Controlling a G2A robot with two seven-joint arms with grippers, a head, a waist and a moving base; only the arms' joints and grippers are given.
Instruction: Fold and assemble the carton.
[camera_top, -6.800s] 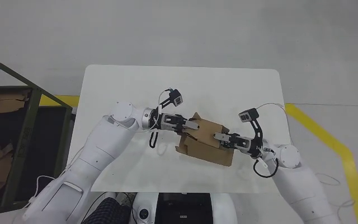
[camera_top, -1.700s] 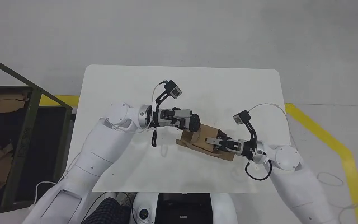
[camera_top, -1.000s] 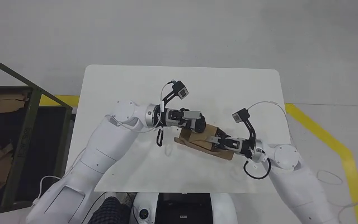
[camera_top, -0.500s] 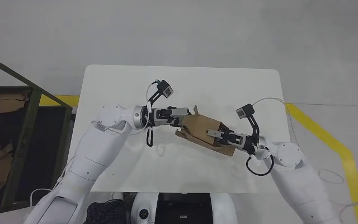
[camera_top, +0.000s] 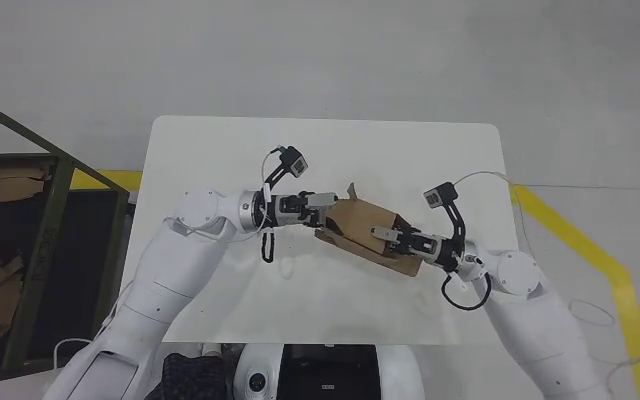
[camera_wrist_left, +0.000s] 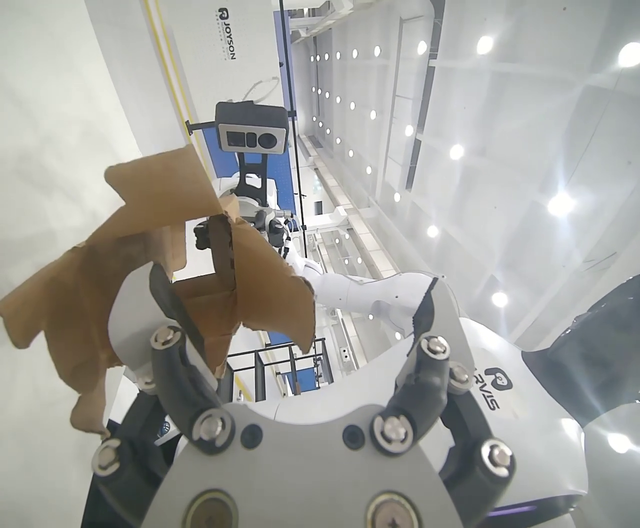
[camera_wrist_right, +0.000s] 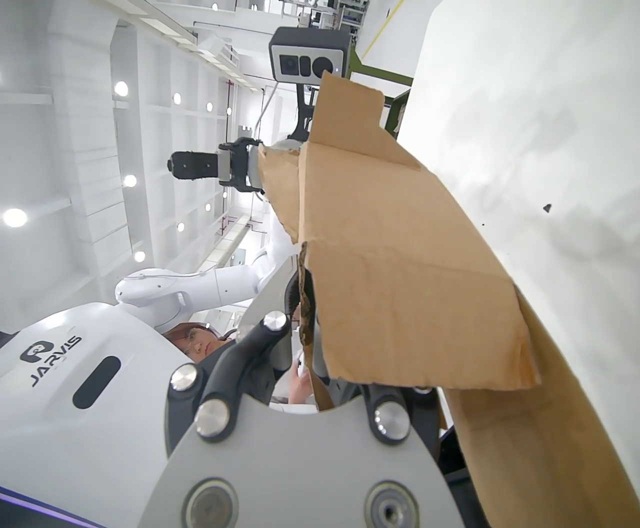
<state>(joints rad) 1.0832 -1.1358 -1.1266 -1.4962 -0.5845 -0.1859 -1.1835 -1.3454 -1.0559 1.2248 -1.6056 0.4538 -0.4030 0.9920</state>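
carton (camera_top: 365, 230) is held partly folded at centre frame above the table (camera_top: 420, 160). right gripper (camera_top: 385, 236) clamps its right-side wall; left gripper (camera_top: 322, 201) is spread wide beside the loose flaps. if you push these unevenly, the wall may slip or crease.

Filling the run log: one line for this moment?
carton: partly folded, flaps loose | left gripper: open at flap end | right gripper: shut on opposite wall

Left tool (camera_wrist_left: 299, 306): fingers spread wide; one finger against brown carton (camera_wrist_left: 150, 240), flaps ragged, open.
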